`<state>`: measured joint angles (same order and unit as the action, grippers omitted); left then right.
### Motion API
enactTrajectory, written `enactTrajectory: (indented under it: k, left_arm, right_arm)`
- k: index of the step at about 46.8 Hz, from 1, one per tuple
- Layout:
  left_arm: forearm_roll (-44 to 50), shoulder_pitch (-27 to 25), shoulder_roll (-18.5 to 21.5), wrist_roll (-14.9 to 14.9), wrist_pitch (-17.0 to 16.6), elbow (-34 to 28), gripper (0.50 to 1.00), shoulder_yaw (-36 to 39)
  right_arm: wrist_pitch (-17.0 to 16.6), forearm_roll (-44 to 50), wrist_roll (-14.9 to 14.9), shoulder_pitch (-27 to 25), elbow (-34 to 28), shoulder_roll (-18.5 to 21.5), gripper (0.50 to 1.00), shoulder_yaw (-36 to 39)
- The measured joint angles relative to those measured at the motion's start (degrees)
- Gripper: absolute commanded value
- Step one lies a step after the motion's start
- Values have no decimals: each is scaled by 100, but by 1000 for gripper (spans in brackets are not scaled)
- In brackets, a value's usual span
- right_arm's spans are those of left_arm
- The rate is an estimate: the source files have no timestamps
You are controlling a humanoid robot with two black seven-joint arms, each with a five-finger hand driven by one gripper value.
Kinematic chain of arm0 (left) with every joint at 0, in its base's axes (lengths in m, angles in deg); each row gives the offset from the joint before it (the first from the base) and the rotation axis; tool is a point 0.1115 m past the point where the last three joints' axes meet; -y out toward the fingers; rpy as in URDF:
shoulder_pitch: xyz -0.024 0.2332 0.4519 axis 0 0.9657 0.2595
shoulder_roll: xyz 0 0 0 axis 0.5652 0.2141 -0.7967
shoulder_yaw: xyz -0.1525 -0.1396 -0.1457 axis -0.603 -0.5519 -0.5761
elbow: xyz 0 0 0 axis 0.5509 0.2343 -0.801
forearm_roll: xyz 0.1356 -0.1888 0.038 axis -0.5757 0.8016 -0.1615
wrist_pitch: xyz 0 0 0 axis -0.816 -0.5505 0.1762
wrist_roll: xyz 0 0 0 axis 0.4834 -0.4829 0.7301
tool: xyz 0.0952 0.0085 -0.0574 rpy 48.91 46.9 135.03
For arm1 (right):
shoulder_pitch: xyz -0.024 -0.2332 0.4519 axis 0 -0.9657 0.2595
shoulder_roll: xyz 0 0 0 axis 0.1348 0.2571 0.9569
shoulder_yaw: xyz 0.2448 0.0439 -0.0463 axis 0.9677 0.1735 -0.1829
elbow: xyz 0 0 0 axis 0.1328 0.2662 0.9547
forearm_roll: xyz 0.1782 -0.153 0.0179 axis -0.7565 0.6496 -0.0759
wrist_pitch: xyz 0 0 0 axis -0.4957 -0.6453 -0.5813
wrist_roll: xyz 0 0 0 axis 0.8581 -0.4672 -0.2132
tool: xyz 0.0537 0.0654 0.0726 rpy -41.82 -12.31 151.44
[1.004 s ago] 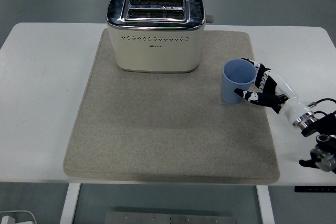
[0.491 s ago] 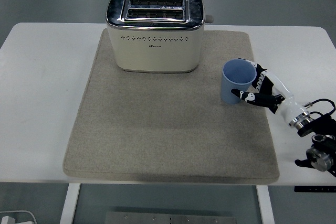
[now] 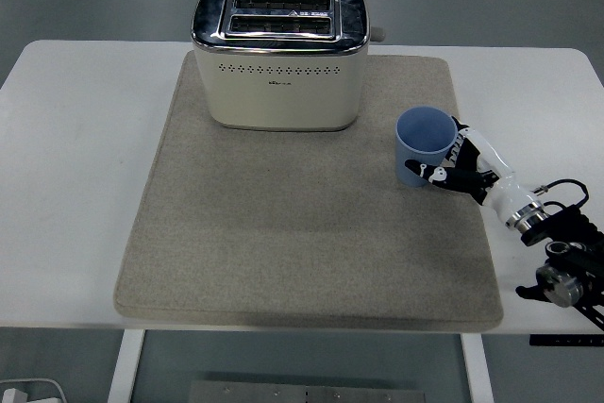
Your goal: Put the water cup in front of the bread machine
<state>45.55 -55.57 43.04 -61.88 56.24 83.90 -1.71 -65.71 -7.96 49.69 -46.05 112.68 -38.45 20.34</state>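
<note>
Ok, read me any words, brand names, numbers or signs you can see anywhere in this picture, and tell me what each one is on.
Nothing here is legible.
Toaster, front face: a small dark mark under the rows of holes, probably a brand name, too small to read.
Toaster, top between the slots: a faint marking, too blurred to read.
Blue cup, held in the right hand: no print visible.
Grey mat and white table: no text.

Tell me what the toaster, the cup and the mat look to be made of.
Toaster: cream body, probably painted metal or plastic, with a mirror-bright chromed top that reflects light. Cup: matte light blue, evenly coloured, likely plastic or glazed ceramic; cannot tell which. Mat: grey-beige felt-like fabric with a soft, fuzzy, non-reflective surface.
</note>
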Motion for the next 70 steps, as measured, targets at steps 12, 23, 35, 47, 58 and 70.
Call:
enactTrajectory:
  k: [12,23,35,47,58,70]
  left_arm:
    - [1,0,0,-1,2,0,1000,-1]
    - [3,0,0,-2,2,0,1000,-1]
    - [3,0,0,1,2,0,1000,-1]
    - [0,0,0,-1,2,0,1000,-1]
    - [-1,1,0,-1,1,0,1000,-1]
    - [0,0,0,-2,-2,0,1000,-1]
  right_arm:
    - [15,0,0,68,-1,59,660,-3]
    - [29,-33,0,135,-1,67,631,-17]
    - [40,-71,0,287,0,258,637,-28]
    - [149,-9,0,460,0,495,646,-312]
    - [162,-50,0,707,-144,741,646,-519]
    - [162,-70,0,901,-443,1179,648,-679]
